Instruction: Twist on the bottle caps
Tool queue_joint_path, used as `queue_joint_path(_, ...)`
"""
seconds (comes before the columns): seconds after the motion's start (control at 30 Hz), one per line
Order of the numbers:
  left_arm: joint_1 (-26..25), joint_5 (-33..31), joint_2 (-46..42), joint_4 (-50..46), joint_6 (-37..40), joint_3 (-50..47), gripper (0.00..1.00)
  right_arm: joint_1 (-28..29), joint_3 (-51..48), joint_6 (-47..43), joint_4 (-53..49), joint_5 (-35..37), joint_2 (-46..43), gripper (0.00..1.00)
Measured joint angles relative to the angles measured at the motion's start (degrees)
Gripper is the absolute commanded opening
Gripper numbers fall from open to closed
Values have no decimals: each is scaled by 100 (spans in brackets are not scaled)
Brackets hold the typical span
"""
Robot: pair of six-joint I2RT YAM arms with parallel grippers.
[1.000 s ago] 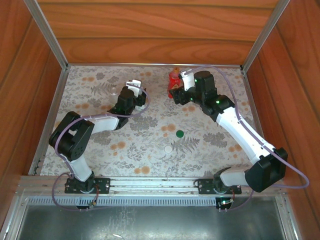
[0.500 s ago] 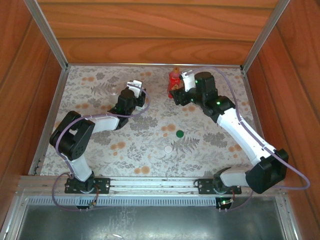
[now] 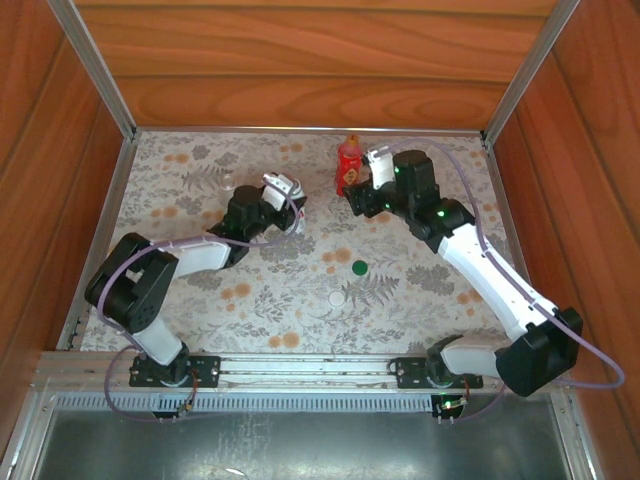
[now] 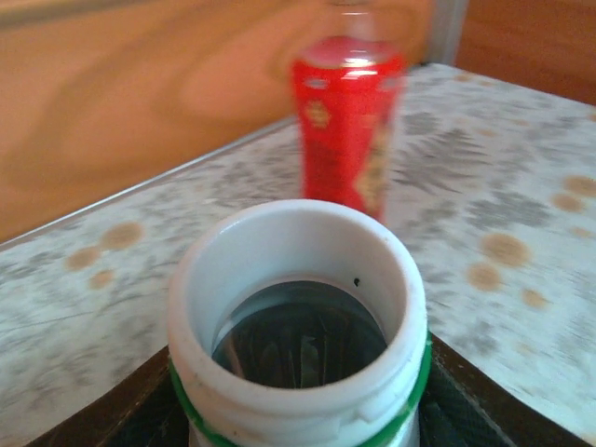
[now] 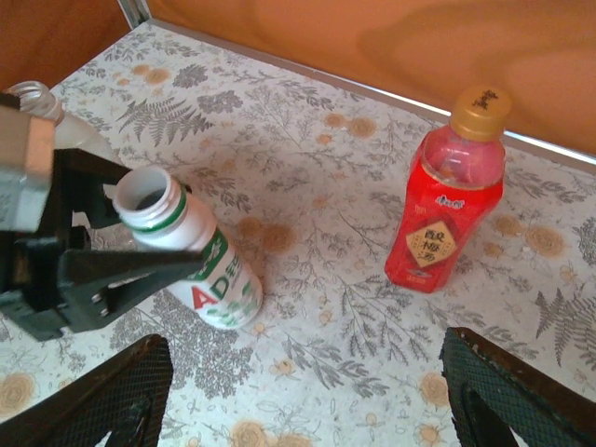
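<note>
Clamping the white bottle (image 5: 219,279) just below its neck, our left gripper (image 3: 288,197) has its fingers clenched on it. The bottle leans tilted, left of centre on the worktop (image 3: 200,290), w/ its base seemingly down on the surface & its mouth open. Our right gripper (image 5: 305,345) hangs w/ fingers released, spread wide, nothing btwn them, near the red bottle (image 5: 445,209) on its near-right side. That bottle stands upright by the worktop's far edge, right of centre, golden-brown cap (image 5: 481,110) on top. Green cap (image 3: 359,267) lies mid-worktop; white cap (image 3: 337,298) lies near it toward the near edge, the two not touching. Clear bottle (image 5: 30,93) stands beyond the left gripper, toward the far-left corner.
</note>
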Motion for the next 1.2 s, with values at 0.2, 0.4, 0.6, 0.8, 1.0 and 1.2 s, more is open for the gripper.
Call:
queue_joint_path(0.2,-2,1766,-433,-2,262,-496,55,0,-337,22,-46,2,-404,80)
queue_joint_path(0.4,-4,2839,-538,-9,339,-686,55,0,-566,76,-90,7,-632,80)
queue_joint_path(0.6,-4,3108,-538,-9,372,-686,54,0,-568,133,-90,7,-623,80)
queue_joint_path(0.8,-4,3060,-660,-122,404,-688,54,0,-568,144,-90,7,-603,80)
queue_joint_path(1.0,-15,2931,-1108,-844,774,-636,54,0,-568,146,-87,7,-597,80)
queue_joint_path(1.2,-83,2900,-1023,-1270,981,-529,54,0,-568,149,-87,7,-581,80)
